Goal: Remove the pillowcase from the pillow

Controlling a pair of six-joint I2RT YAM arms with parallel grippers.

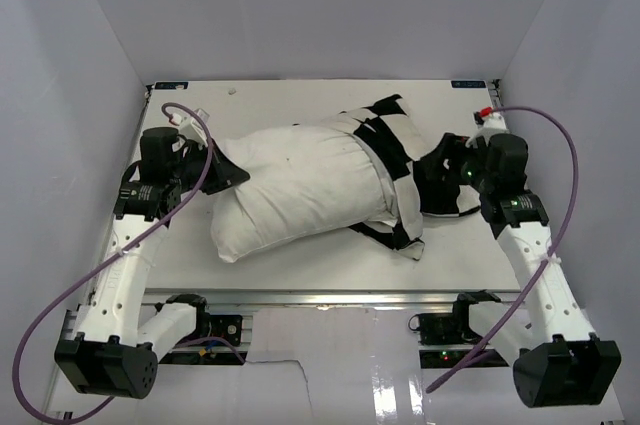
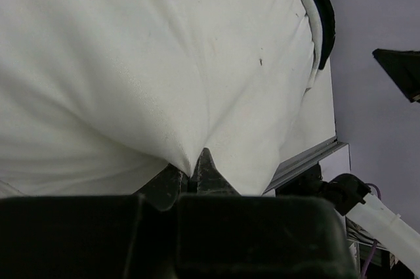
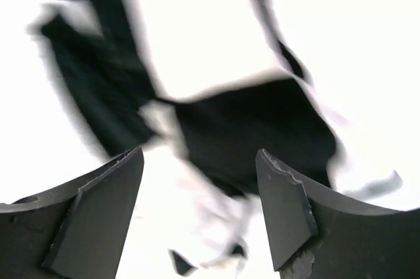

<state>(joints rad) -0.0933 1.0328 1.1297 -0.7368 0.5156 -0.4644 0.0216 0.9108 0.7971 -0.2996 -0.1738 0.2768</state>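
The off-white pillow (image 1: 300, 185) lies across the table's middle, most of it bare. The black-and-white checked pillowcase (image 1: 400, 160) is bunched around its right end. My left gripper (image 1: 232, 173) is shut on a pinch of the pillow's left end; in the left wrist view the fabric (image 2: 164, 62) fills the frame and puckers into the closed fingertips (image 2: 209, 164). My right gripper (image 1: 438, 167) is open at the pillowcase's right side. In the right wrist view its gripper (image 3: 200, 161) has both fingers spread, with blurred checked cloth (image 3: 249, 121) just beyond them.
White walls enclose the table (image 1: 300, 95) on three sides. An aluminium rail (image 1: 330, 297) runs along the near edge. Purple cables loop off both arms. A small red part (image 1: 487, 110) sits on the right arm's gripper.
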